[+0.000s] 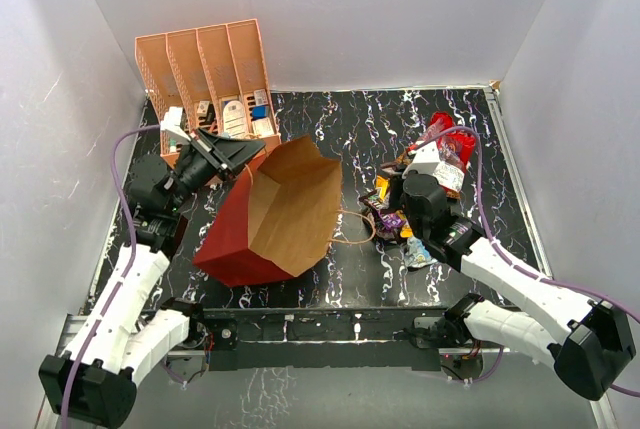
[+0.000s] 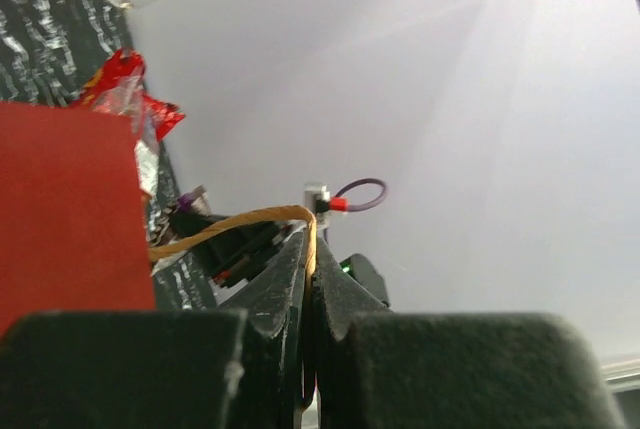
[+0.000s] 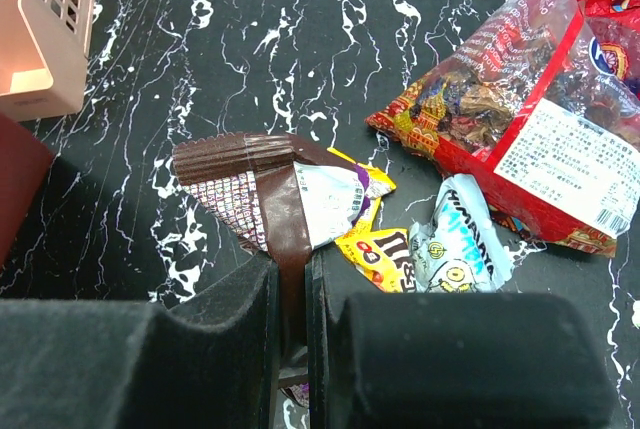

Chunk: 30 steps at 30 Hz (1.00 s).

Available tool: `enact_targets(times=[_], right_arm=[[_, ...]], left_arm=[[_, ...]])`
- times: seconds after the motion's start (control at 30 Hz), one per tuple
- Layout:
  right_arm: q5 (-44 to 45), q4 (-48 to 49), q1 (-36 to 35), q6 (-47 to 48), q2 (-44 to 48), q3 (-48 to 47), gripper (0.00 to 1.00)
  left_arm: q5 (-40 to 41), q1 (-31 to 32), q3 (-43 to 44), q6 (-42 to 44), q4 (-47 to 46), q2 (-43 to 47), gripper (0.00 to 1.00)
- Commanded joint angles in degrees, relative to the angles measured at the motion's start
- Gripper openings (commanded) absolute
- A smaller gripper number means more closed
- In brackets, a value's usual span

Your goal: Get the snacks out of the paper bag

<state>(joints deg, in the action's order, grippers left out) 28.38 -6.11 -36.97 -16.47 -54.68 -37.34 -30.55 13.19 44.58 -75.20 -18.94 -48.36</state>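
Shows the emptying step, judged near done. Pinches the tan loop handle (image 2: 230, 224) in the left gripper (image 2: 308, 249), holding the paper bag (image 1: 270, 219) tilted. Clamps a brown packet (image 3: 265, 184) in the right gripper (image 3: 292, 279) beside the other snacks (image 3: 455, 249) (red sweets bag (image 3: 530, 119) among them), right of the bag. Calls next for release there, then a look inside.

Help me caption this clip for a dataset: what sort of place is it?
Probably a robot lab test cell, not a home: plain white walls box in a black marbled tabletop, with a left arm and right arm bolted at its near edge.
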Motion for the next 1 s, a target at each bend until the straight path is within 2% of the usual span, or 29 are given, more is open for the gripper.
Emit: enact_targets(times=[0.0, 0.23, 0.33, 0.4, 0.47, 0.63, 0.73, 0.83, 0.97], right_arm=[[1.67, 0.43, 0.25, -0.59, 1.14, -3.19, 0.08], [2.58, -0.04, 0.26, -0.88, 1.86, -2.27, 0.08], [3.07, 0.37, 0.23, -0.87, 1.94, -1.79, 0.08], [3.3, 0.65, 0.31, -0.58, 1.8, -1.81, 0.08], [3.47, 0.7, 0.33, -0.44, 1.59, -2.01, 0.08], [2.92, 1.28, 0.32, -0.24, 1.5, -1.86, 0.08], [1.91, 1.27, 0.33, -1.14, 2.01, -1.73, 0.08], [1.22, 1.26, 0.34, -1.12, 2.12, -1.98, 0.08], [1.04, 0.58, 0.33, -0.17, 1.79, -2.38, 0.08]], left_arm=[[-0.91, 2.77, 5.31, -3.29, -8.9, -2.15, 0.0], [3.62, 13.47, 10.94, 0.01, -9.75, -7.36, 0.0], [3.22, 14.75, 12.54, 2.73, -6.24, -7.46, 0.0], [4.27, 14.71, 12.08, 5.74, -1.53, -5.11, 0.0], [7.94, 14.76, 10.88, 10.82, 5.09, -1.65, 0.0], [15.77, 14.67, 6.97, 17.37, 17.27, 7.62, 0.0], [22.36, 14.67, 7.68, 22.85, 28.95, 10.69, 0.0], [29.62, 14.67, 8.24, 24.96, 41.41, 11.84, 0.0], [35.69, 14.67, 7.19, 26.31, 48.12, 13.52, 0.0]])
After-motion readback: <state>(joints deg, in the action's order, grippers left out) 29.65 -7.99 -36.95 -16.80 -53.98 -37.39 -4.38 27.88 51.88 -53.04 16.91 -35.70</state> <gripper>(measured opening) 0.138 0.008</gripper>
